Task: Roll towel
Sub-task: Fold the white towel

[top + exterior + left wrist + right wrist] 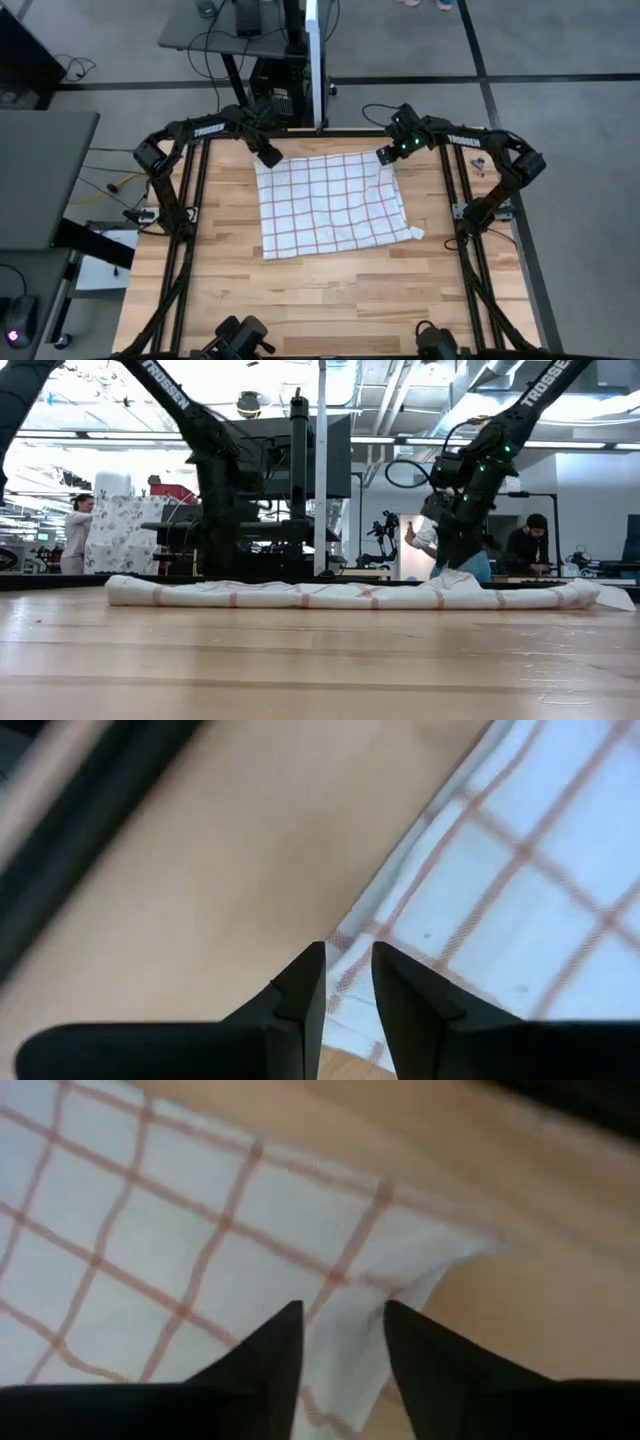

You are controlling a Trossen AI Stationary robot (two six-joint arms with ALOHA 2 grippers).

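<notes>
The white towel with red-brown grid lines lies spread flat on the wooden table, a small white tag at its near right corner. My left gripper is just above the towel's far left corner and is part open. My right gripper is just above the far right corner and is opening over the cloth there. In the low view the towel is a low strip, with a small peak under my right gripper. My left gripper holds its two fingers part open above the towel's far left corner edge, coming steeply from above. The cloth there stays down on the table and the rest lies flat. One layer or several, I cannot tell. My right gripper is opening its two fingers above the towel's far right corner, coming from above. The cloth is gathered into a small raised fold under the fingers. The corner tip and the rest of the towel lie on the table.
Black frame rails run along the table's left side and right side. Bare wood lies between the towel and the near edge. People show in the room behind the table.
</notes>
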